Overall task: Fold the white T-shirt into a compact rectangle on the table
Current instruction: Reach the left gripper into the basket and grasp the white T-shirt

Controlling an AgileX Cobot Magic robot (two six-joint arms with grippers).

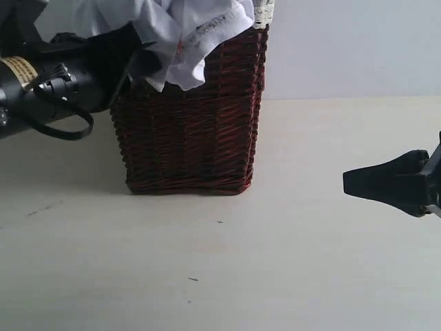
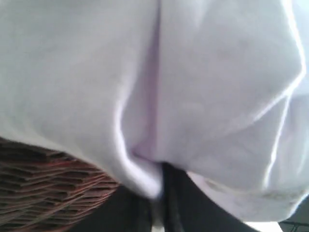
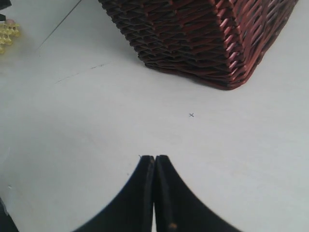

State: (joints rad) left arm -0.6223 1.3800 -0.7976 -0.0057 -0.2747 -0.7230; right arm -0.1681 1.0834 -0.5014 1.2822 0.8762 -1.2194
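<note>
The white T-shirt (image 1: pixel 186 34) is bunched up on top of the dark wicker basket (image 1: pixel 189 131) and spills over its front rim. My left arm (image 1: pixel 62 76) reaches in from the left at rim height, its fingertips hidden among the cloth. In the left wrist view the white T-shirt (image 2: pixel 193 96) fills the picture, and my left gripper (image 2: pixel 161 193) is shut on a fold of it, just above the basket's weave (image 2: pixel 38 179). My right gripper (image 1: pixel 348 181) hovers well above the table (image 1: pixel 207 262) at the right, shut and empty (image 3: pixel 154 159).
The basket (image 3: pixel 203 34) stands at the back middle of the table (image 3: pixel 72 121), with a strip of lace liner (image 1: pixel 263 12) at its right rim. A small yellow object (image 3: pixel 7 34) lies at the edge of the right wrist view.
</note>
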